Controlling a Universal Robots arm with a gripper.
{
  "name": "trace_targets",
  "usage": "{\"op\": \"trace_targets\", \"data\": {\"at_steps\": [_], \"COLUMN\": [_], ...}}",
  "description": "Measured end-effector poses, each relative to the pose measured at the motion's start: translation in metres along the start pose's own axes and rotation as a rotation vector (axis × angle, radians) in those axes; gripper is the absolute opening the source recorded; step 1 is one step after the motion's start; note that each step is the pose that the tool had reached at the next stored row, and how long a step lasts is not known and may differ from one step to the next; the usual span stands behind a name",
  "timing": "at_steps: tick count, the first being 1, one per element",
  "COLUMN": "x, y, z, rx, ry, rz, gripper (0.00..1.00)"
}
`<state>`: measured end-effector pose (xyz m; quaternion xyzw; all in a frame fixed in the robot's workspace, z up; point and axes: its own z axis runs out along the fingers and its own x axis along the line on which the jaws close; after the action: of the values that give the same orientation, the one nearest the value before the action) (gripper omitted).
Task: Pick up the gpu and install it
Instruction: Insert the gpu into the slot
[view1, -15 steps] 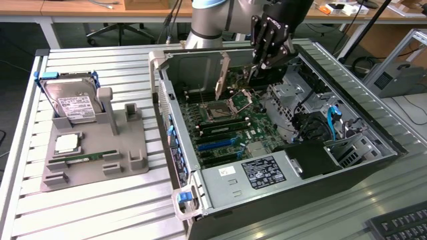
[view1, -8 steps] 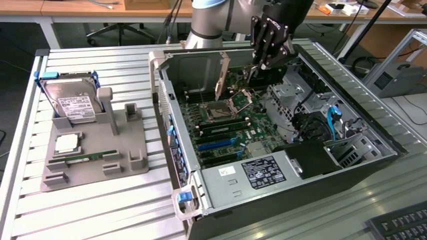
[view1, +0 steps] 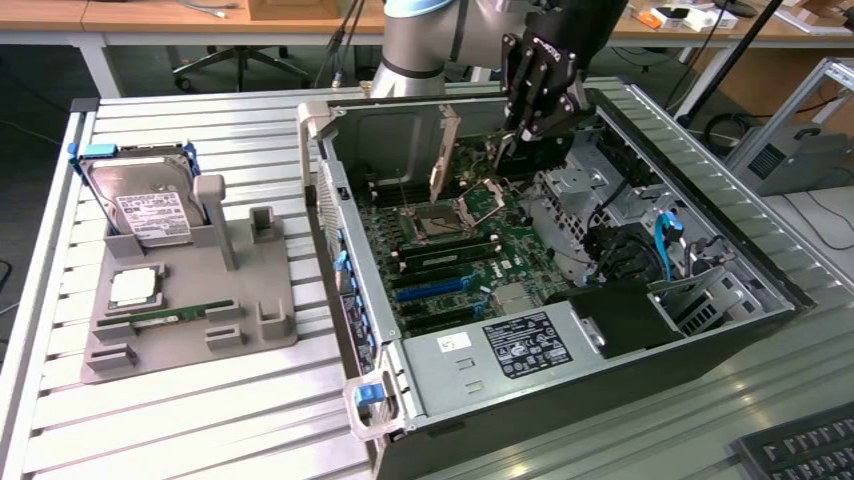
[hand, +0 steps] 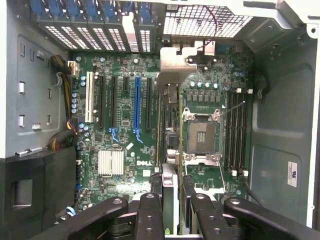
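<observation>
One pincer (hand: 170, 200) clamped on the edge-on gpu (hand: 169, 105), above the motherboard (hand: 120, 145) lettered "DELL".

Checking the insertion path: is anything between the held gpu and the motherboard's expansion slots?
Nothing visible does. The fingers hold the gpu edge-on above the motherboard, and the expansion slots beside it look empty.

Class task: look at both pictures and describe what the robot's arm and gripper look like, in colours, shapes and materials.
The arm is a silver-grey metal tube with a light blue ring at its joint. The gripper is black, built of linked bars with round bolts or pivots; the wrist view shows four glossy black fingers with rounded ends.
</observation>
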<state>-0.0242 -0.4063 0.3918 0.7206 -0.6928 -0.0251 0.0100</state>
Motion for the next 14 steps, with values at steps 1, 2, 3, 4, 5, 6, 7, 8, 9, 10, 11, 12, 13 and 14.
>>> {"op": "trace_targets", "data": {"at_steps": [1, 2, 3, 4, 5, 6, 7, 8, 9, 10, 11, 12, 13, 14], "x": [0.0001, 0.0002, 0.0003, 0.0005, 0.0010, 0.0014, 0.0015, 0.0016, 0.0019, 0.0020, 0.0022, 0.0024, 0.0028, 0.0033], "y": [0.0001, 0.0001, 0.0002, 0.0006, 0.0010, 0.0013, 0.0014, 0.0015, 0.0016, 0.0017, 0.0018, 0.0019, 0.0023, 0.0028], "z": [0.0001, 0.0002, 0.0003, 0.0004, 0.0007, 0.0009, 0.0010, 0.0011, 0.0012, 0.0012, 0.0013, 0.0014, 0.0016, 0.0017], "rx": [0.0000, 0.0000, 0.0000, 0.0000, 0.0000, 0.0000, 0.0001, 0.0000, 0.0000, 0.0000, 0.0000, 0.0000, 0.0001, 0.0000], "ry": [0.0000, 0.0000, 0.0000, 0.0000, 0.0000, -0.0001, 0.0000, 0.0000, 0.0000, 0.0000, 0.0000, -0.0001, 0.0000, 0.0000], "rz": [0.000, 0.000, 0.000, 0.000, 0.000, 0.000, 0.000, 0.000, 0.000, 0.000, 0.000, 0.000, 0.000, 0.000], "gripper": [0.26, 0.26, 0.26, 0.26, 0.26, 0.26, 0.26, 0.26, 0.26, 0.26, 0.26, 0.26, 0.26, 0.26]}}
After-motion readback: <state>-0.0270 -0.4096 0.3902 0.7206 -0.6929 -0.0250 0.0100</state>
